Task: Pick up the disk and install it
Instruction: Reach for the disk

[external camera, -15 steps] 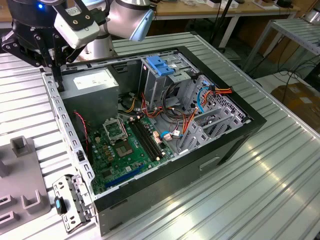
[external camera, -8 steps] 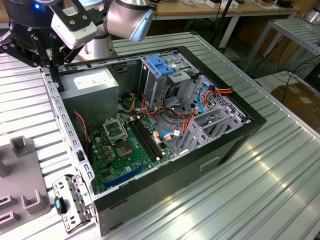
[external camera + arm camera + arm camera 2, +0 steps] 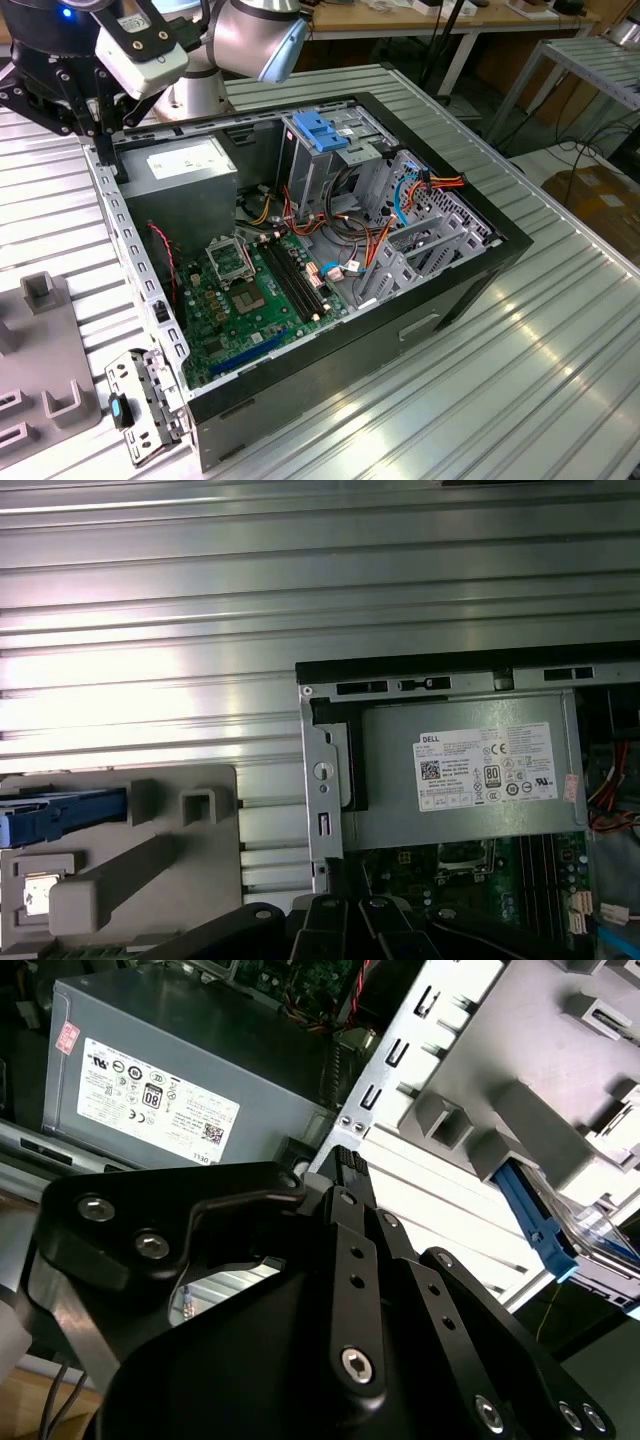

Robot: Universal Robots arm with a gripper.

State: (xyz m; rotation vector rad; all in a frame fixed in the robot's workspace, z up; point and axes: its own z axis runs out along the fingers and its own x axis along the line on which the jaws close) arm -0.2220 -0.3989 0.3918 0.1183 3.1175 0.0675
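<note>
While the arm (image 3: 250, 35) reaches in over the far corner of the open computer case (image 3: 470, 275) on the exterior view's left, the hand (image 3: 97, 118) hangs just above the case wall beside the power supply (image 3: 190, 165), touching nothing that can be seen. In the second wrist view the hand (image 3: 345, 1172) has its two black fingers (image 3: 352, 1250) drawn together, closed and with nothing between them, and their tips hover over the edge of the case next to the power supply's white sticker. The disk (image 3: 60, 815) is not in the hand: it sits in a grey moulded holder (image 3: 190, 855) that lies on the ribbed metal surface (image 3: 300, 600) just outside the case. Only its blue side rail and a bit of its body are seen in both wrist views, and in the second wrist view the disk (image 3: 535, 1222) lies tucked under one of the holder's raised blocks, well apart from the fingertips. In the exterior view the holder (image 3: 45, 360) lies on the surface at that view's left, beside the case. Inside the case stand a grey metal drive cage with a blue plastic top (image 3: 320, 135) and, lower down, the green motherboard (image 3: 250, 295), with orange and red cables running between them.
</note>
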